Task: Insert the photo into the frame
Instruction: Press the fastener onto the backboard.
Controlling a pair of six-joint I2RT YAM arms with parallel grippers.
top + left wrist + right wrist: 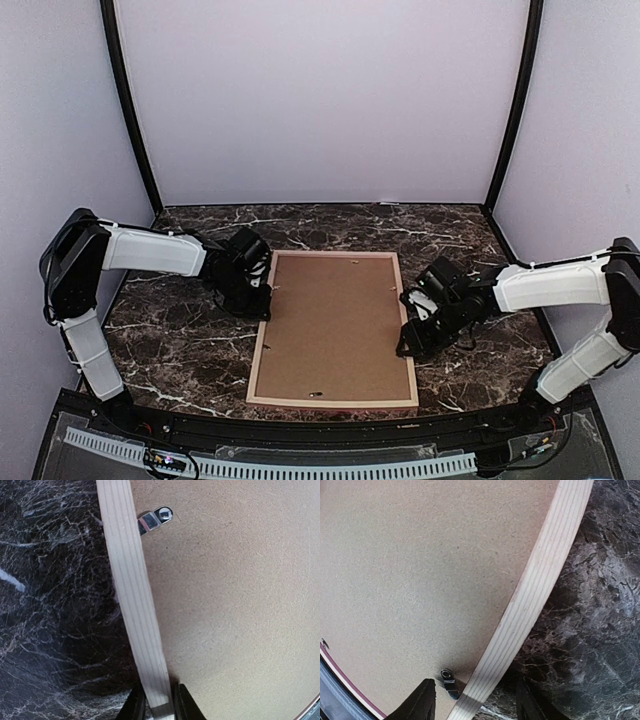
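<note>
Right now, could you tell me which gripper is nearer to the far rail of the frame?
Left. The left gripper straddles the left rail of the frame close to its far corner; the right gripper sits about midway down the right rail, farther from it.

You are finding nothing to read here. No text, label, brand, number or sign is showing in any view. The frame [131, 595] rail between the left claw's [160, 705] fingers and the board [240, 605] just beside them are showing only plain grain.
</note>
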